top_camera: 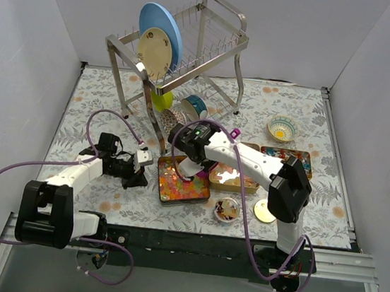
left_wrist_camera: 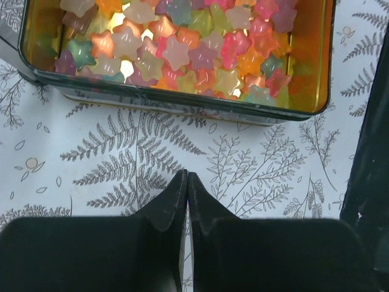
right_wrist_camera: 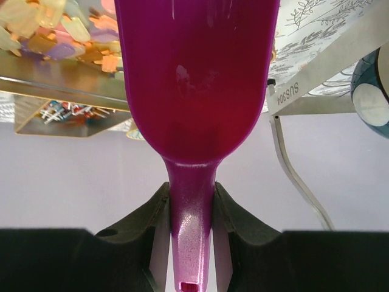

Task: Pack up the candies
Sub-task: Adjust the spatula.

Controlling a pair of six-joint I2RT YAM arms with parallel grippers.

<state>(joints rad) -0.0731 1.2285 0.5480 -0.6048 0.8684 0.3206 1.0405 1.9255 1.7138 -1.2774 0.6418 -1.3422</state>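
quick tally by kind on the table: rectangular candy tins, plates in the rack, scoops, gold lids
rectangular candy tins: 3
plates in the rack: 2
purple scoop: 1
round gold lid: 1
total: 7

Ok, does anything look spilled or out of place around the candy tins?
Nothing stands out. The star candies sit inside their tin, with none on the mat in front of it. The right hand holds the scoop straight by its handle; the left hand is shut and empty.
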